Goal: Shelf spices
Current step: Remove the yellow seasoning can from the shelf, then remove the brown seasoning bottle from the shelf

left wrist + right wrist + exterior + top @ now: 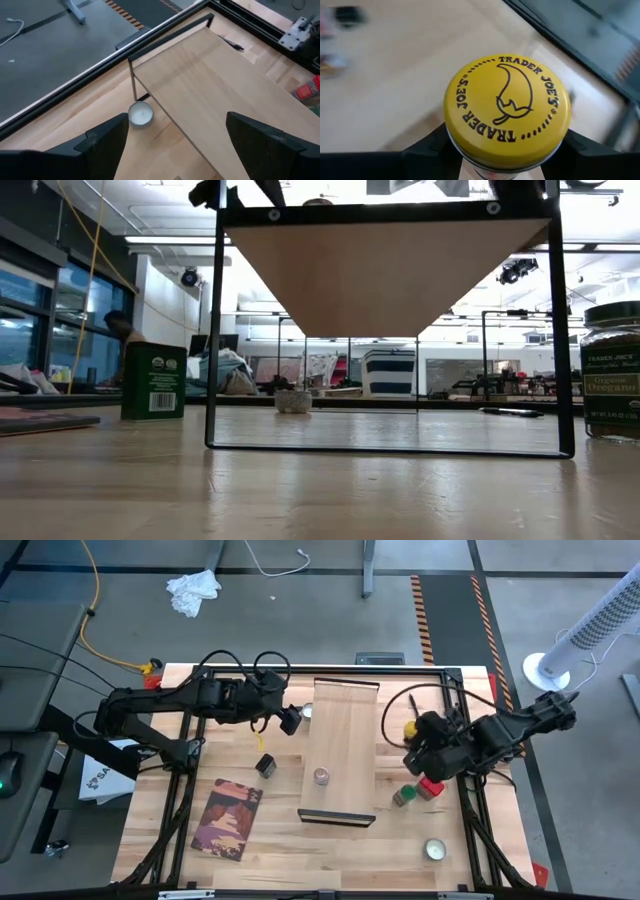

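Observation:
The shelf (340, 745) stands mid-table on black legs, its board (385, 275) overhead in the low view. The tiny clear jar (321, 776) stands on the board. The black square tin (265, 765) sits on the table left of the shelf. To its right stand the green-lidded jar (403, 796) and the red-topped one (430, 787). My right gripper (414, 742) is shut on the yellow-lidded jar (507, 105), right of the shelf. My left gripper (182, 145) is open above the shelf's far left corner (135, 62), holding nothing. My right gripper holds the yellow-lidded jar by its body just under the lid (470, 167), pinched between the two fingers (427, 147), one on either side. The lid faces the wrist camera. The jar does not show on the table in the low view.
A small round pale tin (141, 114) sits on the table beside the shelf's far left leg. A second flat round tin (434, 850) lies near the table's right near corner. A printed card (228, 818) lies near the left. The black frame (470, 690) rims the table.

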